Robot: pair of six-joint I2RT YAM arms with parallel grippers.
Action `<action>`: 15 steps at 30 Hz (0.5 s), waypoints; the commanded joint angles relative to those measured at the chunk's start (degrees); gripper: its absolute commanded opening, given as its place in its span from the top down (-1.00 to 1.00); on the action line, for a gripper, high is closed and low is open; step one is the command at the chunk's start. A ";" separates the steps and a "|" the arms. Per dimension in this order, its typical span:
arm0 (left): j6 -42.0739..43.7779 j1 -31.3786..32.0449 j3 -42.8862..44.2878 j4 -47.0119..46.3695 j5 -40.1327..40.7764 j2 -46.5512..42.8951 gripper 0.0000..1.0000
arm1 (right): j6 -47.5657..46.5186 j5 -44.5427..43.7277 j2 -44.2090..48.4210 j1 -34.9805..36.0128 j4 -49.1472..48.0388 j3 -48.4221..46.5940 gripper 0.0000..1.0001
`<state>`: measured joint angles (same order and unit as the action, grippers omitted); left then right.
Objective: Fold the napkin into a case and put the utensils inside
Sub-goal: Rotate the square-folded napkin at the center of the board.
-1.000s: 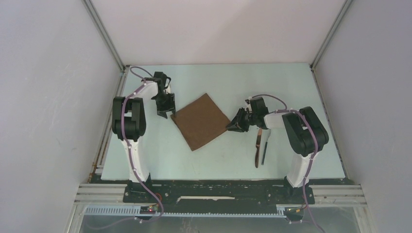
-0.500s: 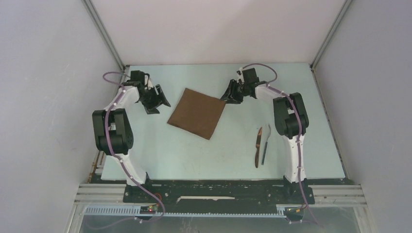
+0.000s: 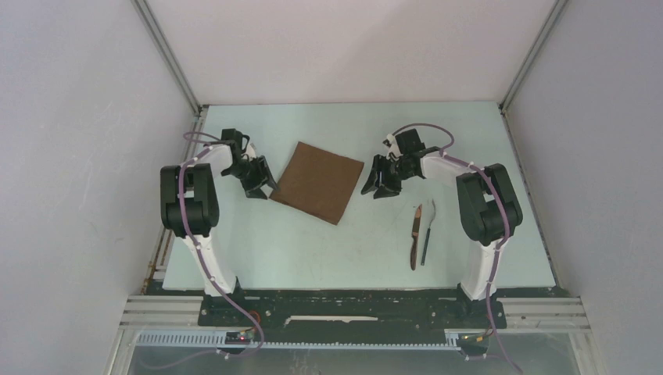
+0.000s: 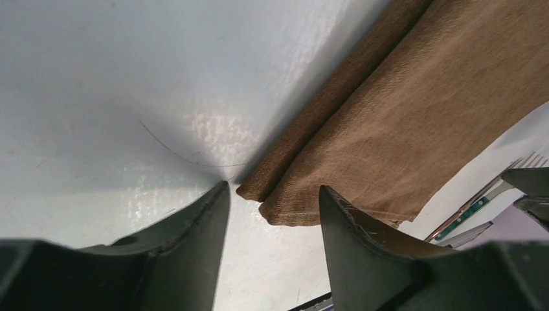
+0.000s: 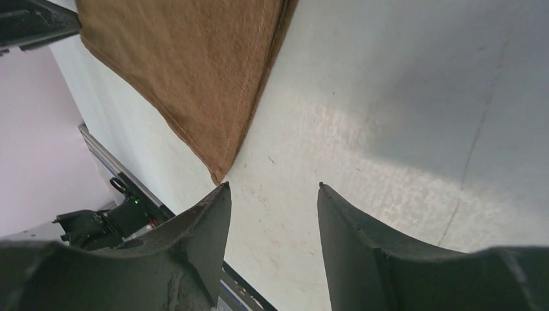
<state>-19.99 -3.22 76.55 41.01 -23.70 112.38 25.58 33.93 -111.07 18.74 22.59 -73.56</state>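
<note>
The left fingers point(image 4: 188, 240) stand wide and empty at a corner of the napkin point(image 3: 317, 181). It lies doubled, near-square and tilted, mid-way across the surface point(image 3: 328, 254), not yet a narrow case. The right fingers point(image 5: 362, 246) gape empty beside it. The utensils point(image 3: 420, 234) lie further right, lengthwise near-to-far, not yet tucked in.

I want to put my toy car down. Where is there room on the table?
Bare table: the near strip between the napkin and the arm bases, left of the utensils, and the far strip behind the napkin. Crowded: both napkin sides, where the left gripper and right gripper sit.
</note>
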 commanded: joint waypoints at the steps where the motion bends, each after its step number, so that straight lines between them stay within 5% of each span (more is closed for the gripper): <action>1: 1.33 0.14 -3.34 0.37 0.79 -1.75 -0.12 | -1.55 0.72 2.74 2.67 -1.14 1.49 -0.18; 11: -5.19 0.56 -15.91 -9.77 -4.51 -8.08 0.44 | -1.56 0.54 2.24 3.83 -1.85 2.07 -0.15; 15: -5.11 0.69 -16.80 -9.56 -1.24 -10.86 0.33 | -1.96 0.16 2.92 3.73 -1.74 3.03 -0.15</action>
<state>-24.14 -3.11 60.90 33.26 -27.70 105.10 25.45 34.33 -111.07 22.55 21.69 -71.53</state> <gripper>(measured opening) 0.281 0.577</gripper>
